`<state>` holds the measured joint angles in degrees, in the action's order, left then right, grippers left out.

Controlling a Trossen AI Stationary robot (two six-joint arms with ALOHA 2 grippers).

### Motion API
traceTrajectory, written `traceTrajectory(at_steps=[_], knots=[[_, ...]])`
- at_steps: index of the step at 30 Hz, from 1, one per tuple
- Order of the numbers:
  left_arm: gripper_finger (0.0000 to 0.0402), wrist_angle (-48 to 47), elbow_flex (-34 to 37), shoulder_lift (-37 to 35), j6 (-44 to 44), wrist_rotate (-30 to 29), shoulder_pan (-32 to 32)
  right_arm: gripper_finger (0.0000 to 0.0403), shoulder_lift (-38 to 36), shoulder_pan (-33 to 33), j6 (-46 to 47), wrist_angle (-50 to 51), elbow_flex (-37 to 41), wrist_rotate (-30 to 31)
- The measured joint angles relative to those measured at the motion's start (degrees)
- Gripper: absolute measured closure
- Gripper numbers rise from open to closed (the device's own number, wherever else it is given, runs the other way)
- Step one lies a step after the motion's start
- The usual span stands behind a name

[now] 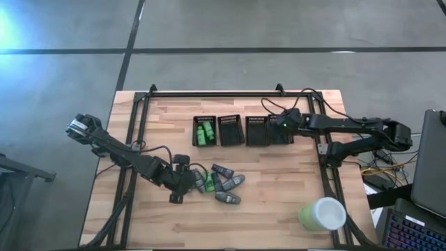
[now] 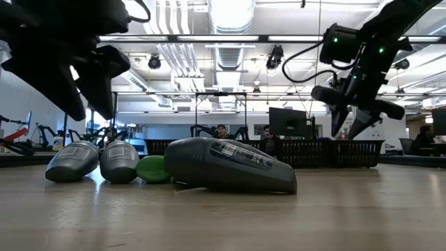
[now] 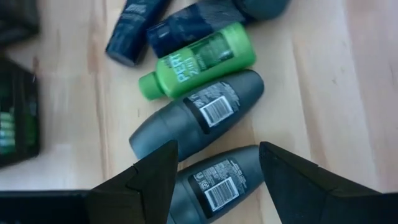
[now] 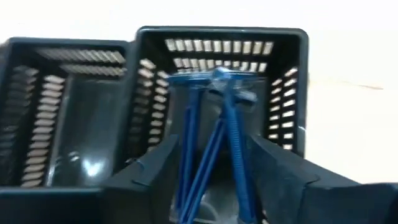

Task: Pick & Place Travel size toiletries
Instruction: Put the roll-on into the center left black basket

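Grey tapered tubes (image 3: pixel 199 112), heaped with a bright green bottle (image 3: pixel 199 59) and some dark blue items (image 3: pixel 134 28) on the wooden tabletop (image 1: pixel 279 174), in front of the bin row.

Left pincer (image 1: pixel 194 183): hangs right over that heap. Stands spread, one finger on either side of a grey tube (image 3: pixel 217 186) lying label-up. Pinches nothing; the fingers (image 3: pixel 155 177) are clear above it.

Four black mesh bins in a row across the middle of the tabletop. Leftmost bin (image 1: pixel 204 120): holds more green bottles (image 1: pixel 204 134). Next bin (image 1: pixel 230 130): nothing discernible inside.

Right pincer (image 1: pixel 281 127): hovers over the right end of the row, above the rightmost bin (image 4: pixel 292 74). Stands spread as well, gripping nothing. Between its fingers (image 4: pixel 149 171), in the right wrist view: thin blue razors (image 4: pixel 211 124), leaning on end inside that bin, heads against the far wall. Beside it, the third bin (image 4: pixel 37 106), with slotted walls.

Large pale green-white cup (image 1: pixel 324 214): stands upright near the front right corner, well apart from heap and bins.

Seen level across the tabletop: nearest grey tube (image 2: pixel 230 164) on its side, two more (image 2: pixel 73 160) just beside a green end (image 2: pixel 153 169).
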<state>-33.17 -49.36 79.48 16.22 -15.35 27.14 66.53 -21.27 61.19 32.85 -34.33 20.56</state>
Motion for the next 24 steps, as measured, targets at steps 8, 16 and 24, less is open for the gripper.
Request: traceTrajectory(at_steps=[8,16,24], knots=[[0.0172,0.2,0.0,0.0,-16.2,2.2,-2.5,0.0137,-4.5,6.8,-3.2,-0.2,-1.2,-0.1],[0.0172,0.8,0.0,0.7,-30.5,7.3,-9.4,0.009,-5.1,12.2,-2.3,-0.2,-4.0,-0.1],[0.0172,1.9,0.0,5.6,-45.8,11.3,-12.1,0.0061,-4.8,14.3,0.4,-0.1,-4.8,-0.1]])
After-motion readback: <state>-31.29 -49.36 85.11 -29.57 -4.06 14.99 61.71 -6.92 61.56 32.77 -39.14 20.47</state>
